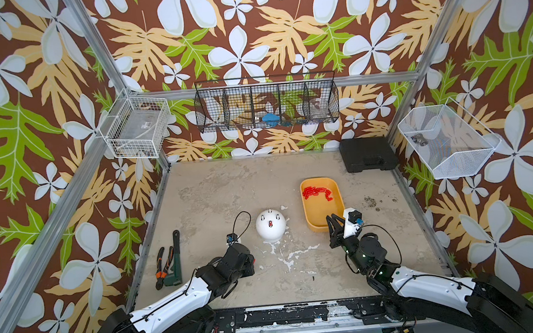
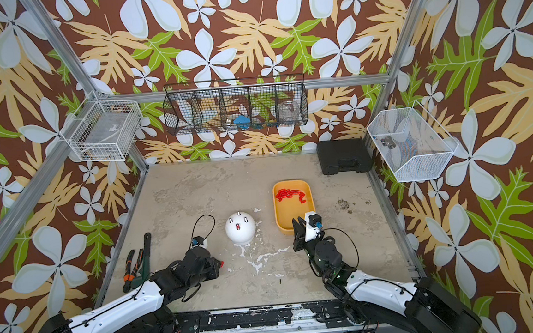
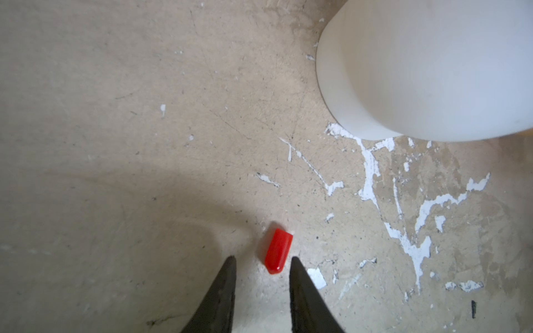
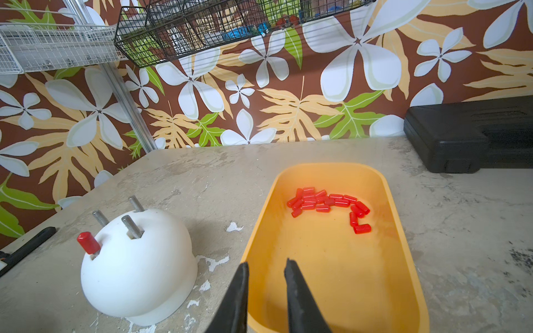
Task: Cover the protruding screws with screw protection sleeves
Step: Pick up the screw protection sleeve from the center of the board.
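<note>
Nearest the dome (image 4: 135, 268), the left gripper (image 3: 262, 259) is hanging low over the table (image 1: 214, 191), its jaws standing slightly apart and empty around one loose sleeve (image 3: 277, 250) lying on its side just in front of the dome. Right of the dome, the right gripper (image 4: 266, 263) is hovering over the near rim of the tray (image 4: 403, 259), jaws slightly apart, holding nothing. On the dome, one screw is wearing a red cap (image 4: 88, 241) while three screws (image 4: 131, 225) are standing bare. Farther off, right of the dome, the sleeves (image 4: 326, 201) are lying heaped at the tray's far end. Each is probably light, soft and slippery; gripping across its middle seems safest.
</note>
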`<control>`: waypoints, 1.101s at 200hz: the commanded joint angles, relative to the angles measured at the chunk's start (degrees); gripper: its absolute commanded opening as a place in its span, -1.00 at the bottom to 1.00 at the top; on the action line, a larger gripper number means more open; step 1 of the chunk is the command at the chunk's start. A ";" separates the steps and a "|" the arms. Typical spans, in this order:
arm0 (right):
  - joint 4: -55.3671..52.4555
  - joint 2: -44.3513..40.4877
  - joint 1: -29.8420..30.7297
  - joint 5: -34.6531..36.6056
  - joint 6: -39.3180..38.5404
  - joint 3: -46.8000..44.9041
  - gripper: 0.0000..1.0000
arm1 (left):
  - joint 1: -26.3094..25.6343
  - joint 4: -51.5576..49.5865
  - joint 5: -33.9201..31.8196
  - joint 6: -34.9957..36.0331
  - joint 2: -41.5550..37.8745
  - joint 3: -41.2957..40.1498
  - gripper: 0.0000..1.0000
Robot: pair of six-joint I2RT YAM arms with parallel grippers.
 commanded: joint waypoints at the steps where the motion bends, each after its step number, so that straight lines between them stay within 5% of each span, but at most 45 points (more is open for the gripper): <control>1: 2.53 0.03 0.05 -0.86 0.11 0.23 -0.50 | -0.30 3.39 -0.77 0.08 1.19 -0.75 -0.34; 125: 2.39 -0.57 0.05 -0.87 0.10 0.14 -0.47 | -2.40 10.63 -0.20 1.36 6.09 -2.64 -0.62; 220: 1.83 -0.93 0.05 -0.60 0.01 0.28 -0.47 | -5.32 9.74 -0.78 -1.30 6.49 -3.88 -0.51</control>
